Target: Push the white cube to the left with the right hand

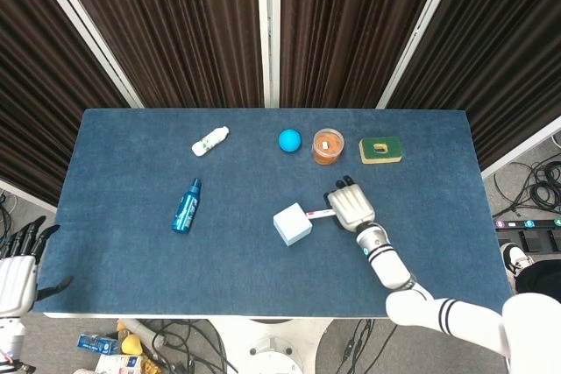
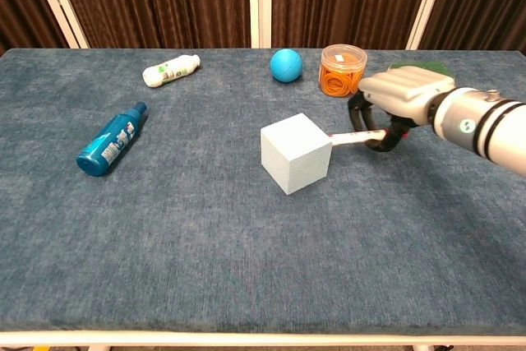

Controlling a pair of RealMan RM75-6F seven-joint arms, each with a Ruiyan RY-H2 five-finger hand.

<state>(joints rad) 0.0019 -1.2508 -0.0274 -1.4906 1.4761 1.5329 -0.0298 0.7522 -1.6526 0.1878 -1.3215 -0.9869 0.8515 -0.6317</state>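
White and turned so one corner faces the chest camera, the cube [image 2: 296, 152] sits near the middle of the blue table [image 1: 131, 251], a little right of centre and toward the robot's side. Touching its right face is the tip of a thin white stick with a red band [image 2: 357, 136], which the right hand [image 2: 401, 100] holds out sideways; that hand's fingers are curled down around the stick's far end, palm facing the cloth. In the head view the same hand [image 1: 351, 206] lies just right of the cube [image 1: 292, 224].

Behind the hand stands a clear tub of orange rubber bands [image 2: 343, 70], with a blue ball [image 2: 286, 65] beside it on the left and a green and yellow sponge [image 1: 380, 150] on the right. A small white bottle [image 2: 171, 70] lies on its side further left at the back, and a teal bottle [image 2: 111, 140] lies well left of the cube.

Off the table's near left corner, the left hand [image 1: 19, 269] hangs with fingers spread and nothing in it.
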